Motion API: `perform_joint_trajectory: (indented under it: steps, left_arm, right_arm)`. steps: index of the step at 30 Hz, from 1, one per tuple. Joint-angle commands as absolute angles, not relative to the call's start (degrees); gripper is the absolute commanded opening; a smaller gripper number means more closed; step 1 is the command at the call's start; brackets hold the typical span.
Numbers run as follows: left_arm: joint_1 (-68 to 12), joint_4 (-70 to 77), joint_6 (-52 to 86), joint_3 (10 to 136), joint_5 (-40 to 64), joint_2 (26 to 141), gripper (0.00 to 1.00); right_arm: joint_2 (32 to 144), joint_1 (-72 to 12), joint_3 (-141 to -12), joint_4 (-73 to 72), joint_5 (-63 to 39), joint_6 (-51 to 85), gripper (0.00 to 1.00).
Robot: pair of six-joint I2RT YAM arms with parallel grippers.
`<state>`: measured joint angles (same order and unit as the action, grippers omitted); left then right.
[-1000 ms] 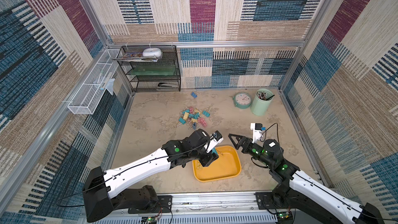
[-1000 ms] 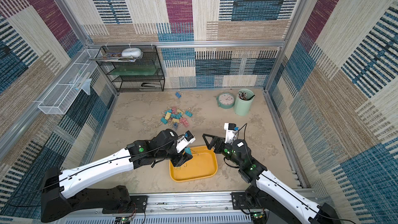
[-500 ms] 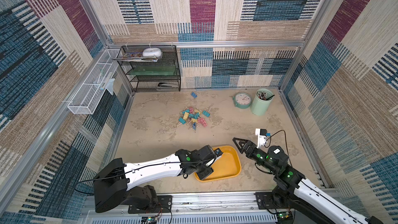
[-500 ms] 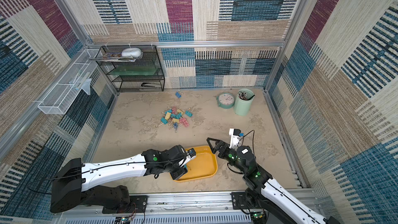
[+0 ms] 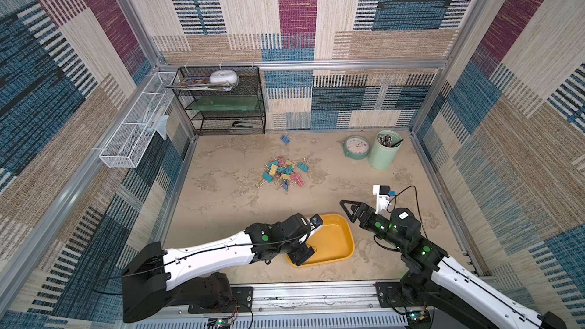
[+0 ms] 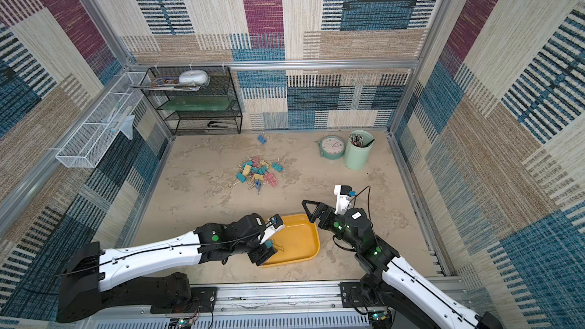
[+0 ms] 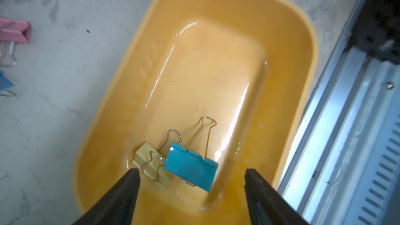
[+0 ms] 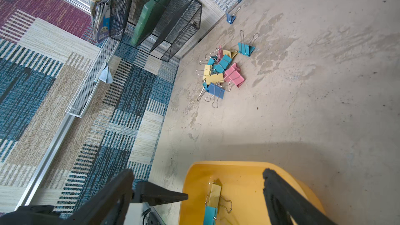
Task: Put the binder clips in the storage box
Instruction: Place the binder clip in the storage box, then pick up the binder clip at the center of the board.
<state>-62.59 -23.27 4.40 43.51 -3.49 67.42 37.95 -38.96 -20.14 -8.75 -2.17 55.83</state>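
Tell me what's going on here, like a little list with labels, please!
Box: yellow storage box, at the front
Clips in box: two, a teal clip and a yellow clip
Clips outside: a colourful pile on the table, plus a lone blue clip farther back
Left gripper: open, above the box, holding nothing
Right gripper: open, empty, by the box

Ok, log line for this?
left gripper: open above storage box | teal clip, yellow clip: in box | right gripper: open, empty | remaining clips: on table
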Motion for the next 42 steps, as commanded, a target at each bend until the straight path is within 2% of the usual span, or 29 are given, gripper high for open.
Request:
perform_joint_trajectory:
  steps: [1,4,9,11,14,18,20,26,30,35,42]
  left_arm:
    - [-61.7,-19.7,7.9,42.9,-10.7,60.4,0.83]
    - [-54.3,-17.9,14.6,41.7,-17.3,52.9,0.85]
    - [-30.8,-7.6,27.7,32.5,-12.5,44.6,0.96]
    - [-24.3,-1.8,32.7,27.4,-10.4,43.1,0.99]
    - [-18.8,1.7,38.9,21.9,-9.0,42.6,0.99]
    - [-17.9,7.6,40.4,14.7,-8.5,41.3,0.99]
    - [-17.7,5.6,40.0,14.1,-10.8,40.4,0.99]
    - [-17.1,5.9,36.0,14.4,-10.2,39.9,0.99]
    - [-17.0,7.2,34.6,14.6,-8.2,41.0,0.99]
    - [-17.0,7.1,33.8,15.2,-7.1,41.6,0.99]
    - [-17.1,7.7,32.7,15.4,-5.7,42.1,0.99]
  right_arm:
    - [43.2,-39.1,-24.0,-8.5,-2.7,49.9,0.96]
    - [52.8,-39.1,-30.4,-7.4,-4.2,44.8,0.94]
    - [72.7,-40.0,-43.7,-4.0,-6.0,36.5,0.89]
    - [80.6,-41.2,-50.0,-2.1,-5.0,32.9,0.87]
    - [91.1,-43.3,-58.5,-0.2,-2.5,28.4,0.85]
    - [104.5,-45.5,-70.2,1.9,-1.0,26.4,0.73]
    - [110.2,-46.5,-75.3,2.4,-1.0,27.6,0.66]
    - [119.2,-48.8,-81.2,-0.2,4.6,31.4,0.6]
    - [122.3,-49.0,-82.2,-1.3,3.3,32.6,0.48]
    - [122.3,-49.4,-81.0,-2.0,4.3,33.0,0.22]
    - [116.6,-49.6,-78.8,0.3,6.5,31.0,0.05]
